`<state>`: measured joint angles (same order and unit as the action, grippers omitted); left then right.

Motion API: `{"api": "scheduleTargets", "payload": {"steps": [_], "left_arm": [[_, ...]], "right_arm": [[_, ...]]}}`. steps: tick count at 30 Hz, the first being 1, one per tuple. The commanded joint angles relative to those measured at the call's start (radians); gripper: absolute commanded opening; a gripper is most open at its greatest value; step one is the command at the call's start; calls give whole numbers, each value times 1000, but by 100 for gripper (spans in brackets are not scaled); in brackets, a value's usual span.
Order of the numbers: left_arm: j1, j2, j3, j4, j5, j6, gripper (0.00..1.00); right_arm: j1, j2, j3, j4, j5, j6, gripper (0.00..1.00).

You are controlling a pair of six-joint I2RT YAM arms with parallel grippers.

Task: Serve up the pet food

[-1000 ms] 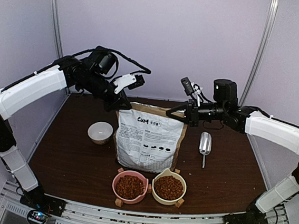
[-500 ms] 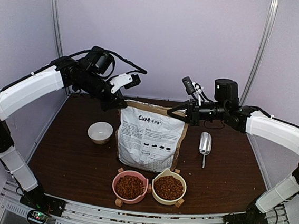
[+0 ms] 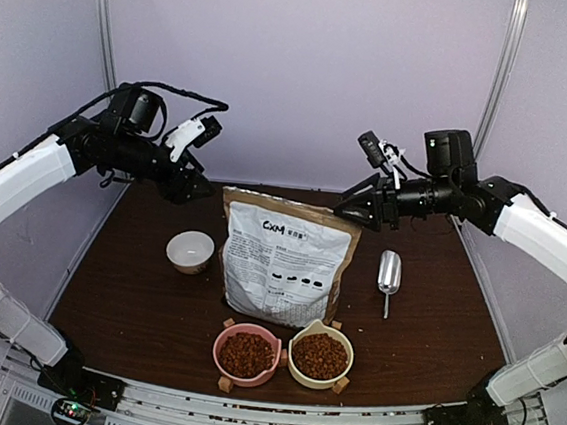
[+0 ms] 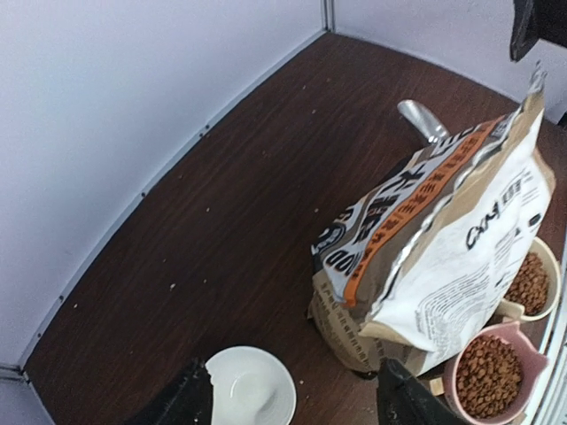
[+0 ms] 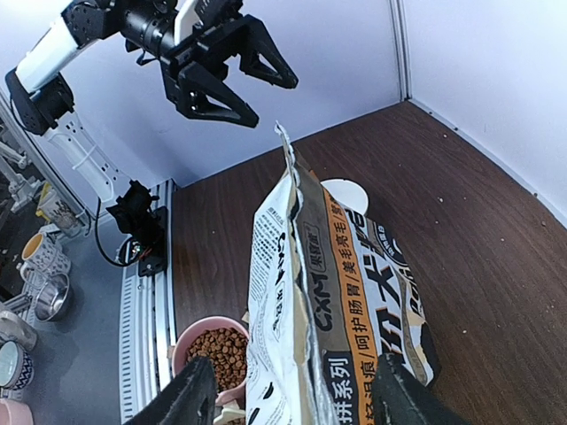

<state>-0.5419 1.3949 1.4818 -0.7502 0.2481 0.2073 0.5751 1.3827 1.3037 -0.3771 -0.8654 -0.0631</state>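
Note:
The pet food fills a pink bowl and a cream bowl at the table's front; the pink bowl's pet food also shows in the right wrist view. Behind the bowls a brown-and-white paper bag stands upright on its own. My left gripper hangs open, up and left of the bag's top, with nothing in it. My right gripper is open just off the bag's top right corner. In the right wrist view the bag rises between my spread fingers, untouched.
A small white bowl stands left of the bag, under my left gripper. A metal scoop lies to the bag's right. Walls close in the back and both sides of the table.
Both grippers have opened and let go of the bag's top corners. The left arm drew back to the left, the right arm up and to the right. The bag stays standing.

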Motion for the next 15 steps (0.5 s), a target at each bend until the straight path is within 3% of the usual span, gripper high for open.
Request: {"api": "scheduleTargets", "payload": {"steps": [1, 5, 15], "left_arm": [[62, -14, -15, 133, 257, -63, 67], [71, -18, -2, 130, 356, -64, 69], [71, -41, -85, 184, 433, -70, 69]], "right_arm": [[51, 15, 112, -199, 173, -64, 63], [114, 108, 239, -289, 303, -84, 63], [226, 413, 644, -486, 413, -128, 62]]}}
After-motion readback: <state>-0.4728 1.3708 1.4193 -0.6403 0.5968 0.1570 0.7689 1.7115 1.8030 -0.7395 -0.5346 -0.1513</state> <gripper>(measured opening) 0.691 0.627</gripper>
